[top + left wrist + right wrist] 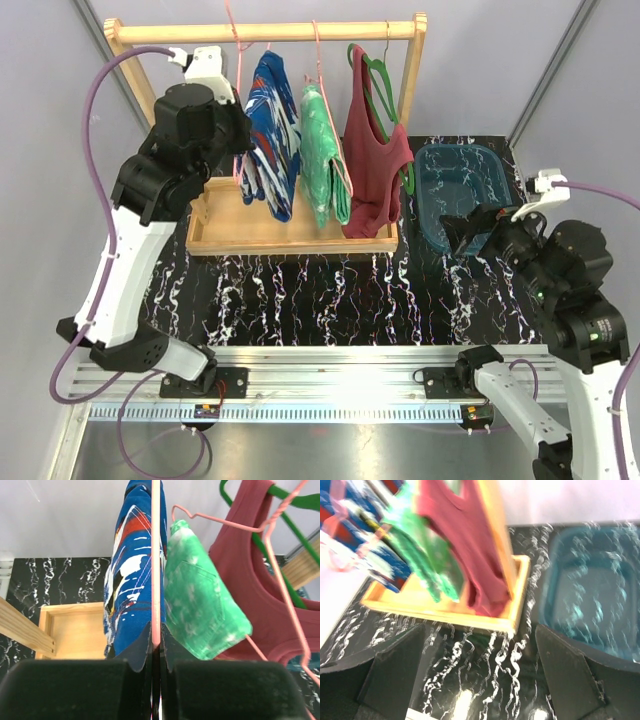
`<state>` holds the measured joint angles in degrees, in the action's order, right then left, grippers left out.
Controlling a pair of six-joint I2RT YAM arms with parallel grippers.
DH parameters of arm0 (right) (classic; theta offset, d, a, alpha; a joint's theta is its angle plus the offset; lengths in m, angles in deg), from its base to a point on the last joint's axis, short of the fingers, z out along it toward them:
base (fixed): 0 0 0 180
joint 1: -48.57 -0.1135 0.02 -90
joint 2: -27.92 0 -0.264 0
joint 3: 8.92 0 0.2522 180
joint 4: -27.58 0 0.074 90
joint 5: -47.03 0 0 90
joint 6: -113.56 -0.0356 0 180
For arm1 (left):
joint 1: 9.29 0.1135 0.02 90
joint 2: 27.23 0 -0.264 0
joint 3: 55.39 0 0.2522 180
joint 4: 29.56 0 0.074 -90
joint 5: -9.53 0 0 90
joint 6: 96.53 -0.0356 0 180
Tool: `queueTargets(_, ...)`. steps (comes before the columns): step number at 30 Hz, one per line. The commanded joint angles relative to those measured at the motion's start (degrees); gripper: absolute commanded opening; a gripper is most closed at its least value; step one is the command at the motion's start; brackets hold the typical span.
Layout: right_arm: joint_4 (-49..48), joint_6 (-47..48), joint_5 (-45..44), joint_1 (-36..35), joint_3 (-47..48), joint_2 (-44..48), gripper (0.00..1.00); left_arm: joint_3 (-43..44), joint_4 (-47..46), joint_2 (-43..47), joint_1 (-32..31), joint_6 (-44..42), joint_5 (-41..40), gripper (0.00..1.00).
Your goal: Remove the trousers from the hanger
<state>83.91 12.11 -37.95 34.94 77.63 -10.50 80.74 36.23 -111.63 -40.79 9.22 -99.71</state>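
The blue trousers with white and red streaks hang folded over a pink wire hanger lifted off the wooden rail. The green mottled trousers hang to their right on a second pink hanger. My left gripper is at the left side of the blue trousers. In the left wrist view it is shut on the pink hanger wire, with the blue trousers on the left and the green trousers on the right. My right gripper is open and empty over the table, also seen in the right wrist view.
A maroon tank top hangs on a green hanger at the rail's right end. The rack stands on a wooden tray base. A teal bin sits to the right of the rack, just behind my right gripper.
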Motion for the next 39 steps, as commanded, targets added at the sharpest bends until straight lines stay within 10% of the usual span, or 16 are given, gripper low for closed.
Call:
queueTargets(1, -2.9, 6.0, 10.2, -0.3, 9.0, -3.7, 0.99, -1.7, -13.0, 8.3, -0.9, 2.8, -0.6, 0.0)
queueTargets(12, 3.8, 10.5, 17.8, -8.7, 35.1, -26.8, 0.99, -20.1, -8.0, 27.8, -1.5, 16.1, 1.2, 0.0)
queueTargets(18, 6.5, 16.3, -8.3, -36.9, 43.2, -37.4, 1.0, -29.3, -11.4, 35.1, -1.5, 21.8, 5.0, 0.0)
queueTargets(27, -23.0, 13.4, -35.7, -60.7, 20.9, -39.2, 0.95, -29.6, -9.6, 35.9, -1.6, 23.9, 3.3, 0.0)
queueTargets(39, -52.8, 14.4, -44.0, -65.2, 11.5, -48.6, 0.94, -33.9, -16.0, 38.3, -1.5, 30.6, 3.2, 0.0)
